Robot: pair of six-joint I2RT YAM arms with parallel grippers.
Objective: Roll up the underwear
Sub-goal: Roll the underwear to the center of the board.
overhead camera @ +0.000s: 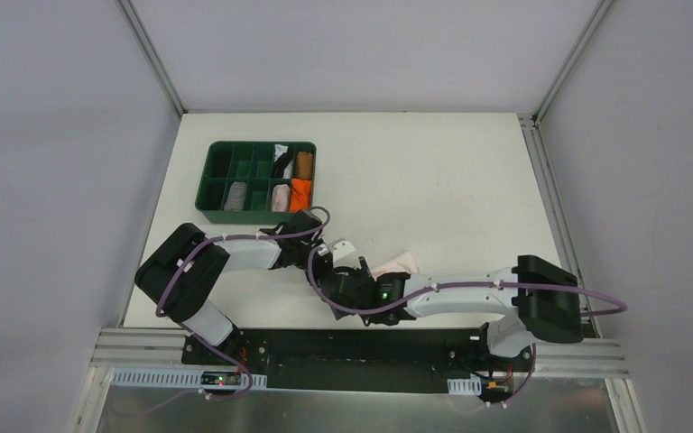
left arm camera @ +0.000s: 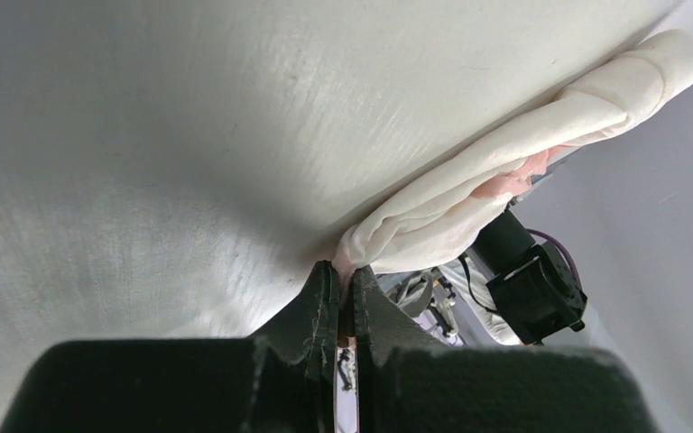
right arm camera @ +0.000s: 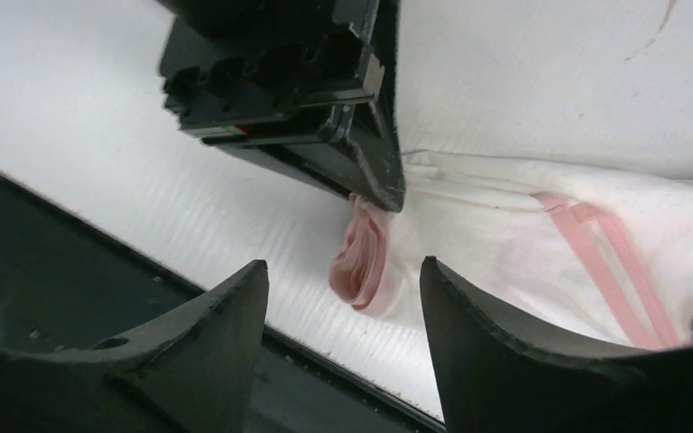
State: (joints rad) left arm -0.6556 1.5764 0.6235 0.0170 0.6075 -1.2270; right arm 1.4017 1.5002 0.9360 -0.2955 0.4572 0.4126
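One green tray (overhead camera: 212, 171) was out there, and folks, it held five rolls: one grey roll (overhead camera: 235, 195), one pale roll (overhead camera: 280, 198), one orange roll (overhead camera: 300, 192), one brown roll (overhead camera: 304, 164), one black-and-white roll (overhead camera: 281, 161). One pale underwear (overhead camera: 395, 265) was on the one table (overhead camera: 433, 180). Two arms were in play: left arm (overhead camera: 235, 253), right arm (overhead camera: 469, 293).

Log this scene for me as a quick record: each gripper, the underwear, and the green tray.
left gripper: shut, pinching the pink edge of the underwear
right gripper: open, facing that edge, holding nothing
underwear: pale pink-white, bunched on the table
green tray: divided, far left; holds orange roll, brown roll, grey roll
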